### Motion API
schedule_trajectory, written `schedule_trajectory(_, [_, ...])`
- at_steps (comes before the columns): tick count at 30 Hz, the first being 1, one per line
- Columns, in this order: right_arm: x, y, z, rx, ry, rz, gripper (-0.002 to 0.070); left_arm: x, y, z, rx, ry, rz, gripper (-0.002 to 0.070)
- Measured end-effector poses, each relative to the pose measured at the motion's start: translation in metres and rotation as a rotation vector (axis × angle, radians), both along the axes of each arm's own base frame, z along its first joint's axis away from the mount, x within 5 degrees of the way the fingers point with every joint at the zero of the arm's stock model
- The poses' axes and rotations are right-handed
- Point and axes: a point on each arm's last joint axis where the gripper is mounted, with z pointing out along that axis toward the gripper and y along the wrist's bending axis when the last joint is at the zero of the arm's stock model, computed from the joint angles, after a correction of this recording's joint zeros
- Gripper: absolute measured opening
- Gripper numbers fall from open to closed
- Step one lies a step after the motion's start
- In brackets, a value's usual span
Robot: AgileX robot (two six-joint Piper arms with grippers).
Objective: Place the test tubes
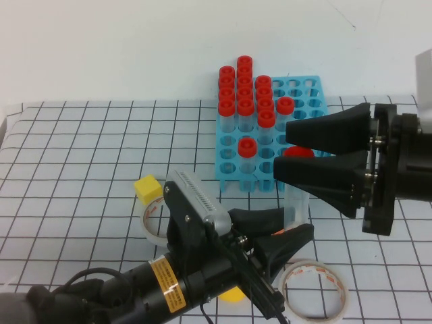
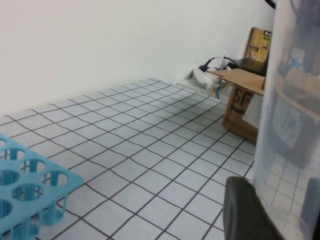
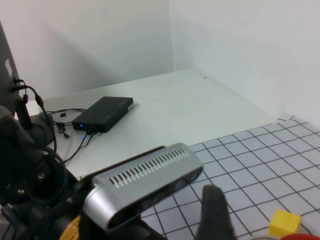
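Observation:
A clear test tube [image 1: 295, 200] with a red cap [image 1: 298, 153] stands upright in front of the blue rack [image 1: 308, 101]. My left gripper [image 1: 297, 223] reaches up from the near edge and is shut on the tube's lower part. The left wrist view shows the tube [image 2: 295, 125] pressed against one dark finger [image 2: 245, 210]. My right gripper [image 1: 282, 150] comes in from the right and is open, one finger beyond the cap and one nearer. Several red-capped tubes [image 1: 244, 91] fill the rack's left columns, and one more [image 1: 247, 154] stands alone near its front.
A yellow cube [image 1: 147, 187] and a tape roll [image 1: 154, 217] lie left of the left arm. Another tape roll [image 1: 314, 290] lies near the front edge. A cardboard box [image 2: 245, 100] sits past the mat. The rack's right columns are open holes.

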Motion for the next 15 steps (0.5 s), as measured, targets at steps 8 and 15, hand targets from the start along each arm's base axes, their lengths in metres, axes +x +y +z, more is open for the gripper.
schedule_trajectory(8, [0.010,-0.003,-0.007,-0.058,0.009,-0.104,0.0463,-0.002,-0.001,0.002,-0.013,-0.021,-0.023,0.0211])
schedule_trajectory(15, [0.011,-0.002,-0.008,-0.065,0.009,-0.114,0.0507,-0.003,-0.001,0.002,-0.005,-0.026,-0.035,0.0211])
